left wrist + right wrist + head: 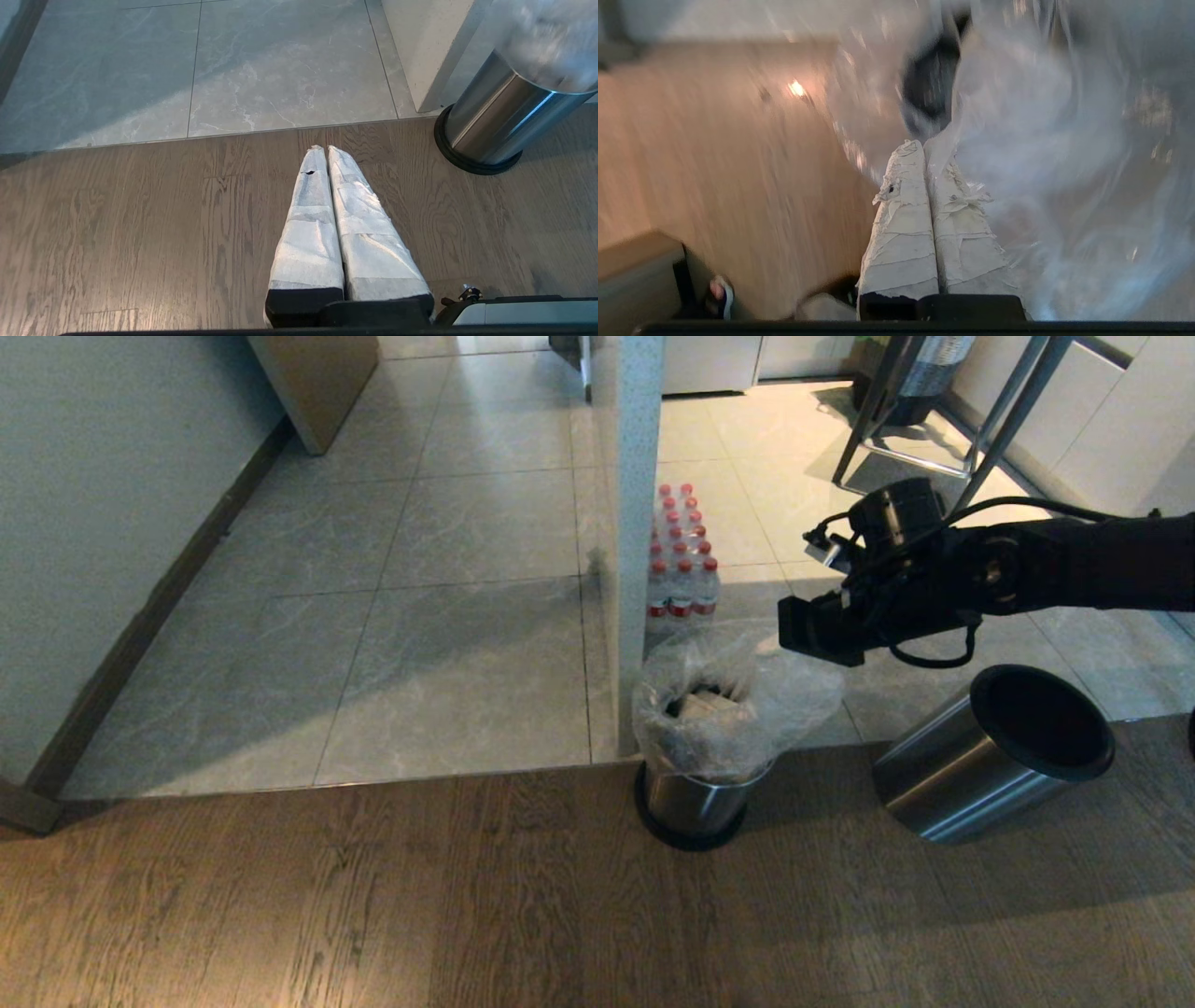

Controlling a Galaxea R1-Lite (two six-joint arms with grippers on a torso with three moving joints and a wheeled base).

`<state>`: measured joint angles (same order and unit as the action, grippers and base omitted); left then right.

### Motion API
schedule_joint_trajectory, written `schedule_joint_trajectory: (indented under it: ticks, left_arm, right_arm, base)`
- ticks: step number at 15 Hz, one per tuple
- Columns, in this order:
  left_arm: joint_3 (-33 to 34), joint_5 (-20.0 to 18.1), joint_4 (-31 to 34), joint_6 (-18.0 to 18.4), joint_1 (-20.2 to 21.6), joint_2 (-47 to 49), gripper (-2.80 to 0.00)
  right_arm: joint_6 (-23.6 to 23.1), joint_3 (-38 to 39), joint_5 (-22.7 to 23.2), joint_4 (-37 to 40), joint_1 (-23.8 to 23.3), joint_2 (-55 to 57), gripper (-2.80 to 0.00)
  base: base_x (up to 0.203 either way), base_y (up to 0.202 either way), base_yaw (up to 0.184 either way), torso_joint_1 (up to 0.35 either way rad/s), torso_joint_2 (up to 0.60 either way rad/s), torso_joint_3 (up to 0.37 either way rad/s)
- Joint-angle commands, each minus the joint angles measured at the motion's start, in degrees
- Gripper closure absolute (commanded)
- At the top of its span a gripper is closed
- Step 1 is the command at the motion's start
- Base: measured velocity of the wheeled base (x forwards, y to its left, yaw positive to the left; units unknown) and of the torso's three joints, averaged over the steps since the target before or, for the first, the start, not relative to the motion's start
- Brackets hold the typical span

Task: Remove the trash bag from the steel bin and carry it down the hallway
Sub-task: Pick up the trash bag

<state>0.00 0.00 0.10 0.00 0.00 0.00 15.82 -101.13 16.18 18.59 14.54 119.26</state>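
Bag edge pinched between closed right fingers

Wood-plank floor point(373, 896) fills the near part of the head view. On it, close to the line where the planks meet the grey tiles point(448, 663), stands the steel bin point(695, 803), upright on its black base ring. The trash bag point(738, 705) sits in this bin, its clear plastic puffed up and folded out over the rim, with pale scraps visible inside. A second steel bin point(990, 756), with a dark open mouth, stands to the right of the first one and a little apart from it.

The right gripper point(822, 630) reaches in from the right side and is at the upper right edge of the bag. In the right wrist view its two white-wrapped fingers point(901, 224) are pressed together, and a fold of the clear plastic point(1041, 163) runs into the line between their tips; the view is blurred, but the plastic seems caught there. The left gripper point(327, 154) hangs low over the planks with its fingers closed on nothing, and the bin point(495, 116) is near it, not touching.

Behind the bin a white pillar point(639, 476) rises, and a pack of red-capped bottles point(681, 555) lies on the tiles just beside it. Further away the hallway point(467, 411) continues between a white wall and a brown panel
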Motion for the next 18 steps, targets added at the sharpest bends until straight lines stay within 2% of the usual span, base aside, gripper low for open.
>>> schedule_joint_trajectory:
  ticks: [1,4,9,14,18]
  left_arm:
    - [0.0,0.0,0.0,0.0,0.0,0.0,0.00]
    - [0.0,0.0,0.0,0.0,0.0,0.0,0.00]
    - [0.0,0.0,0.0,0.0,0.0,0.0,0.00]
    - [0.0,0.0,0.0,0.0,0.0,0.0,0.00]
    - [0.0,0.0,0.0,0.0,0.0,0.0,0.00]
  right_arm:
    - [0.0,3.3,0.0,0.3,0.0,1.8,0.00]
    - [-0.3,8.4,-0.2,0.4,0.1,3.4,0.00]
    - [-0.8,9.9,-0.5,5.2,0.0,4.8,0.00]
    - [-6.0,10.2,-0.7,8.9,0.1,5.5,0.00]
    - [-14.3,13.2,-8.1,9.0,1.6,7.7,0.00]
  base:
    - [0.000,0.000,0.000,0.000,0.00,0.000]
    - [0.000,0.000,0.000,0.000,0.00,0.000]
    - [0.000,0.000,0.000,0.000,0.00,0.000]
    - [0.000,0.000,0.000,0.000,0.00,0.000]
    - [0.000,0.000,0.000,0.000,0.00,0.000]
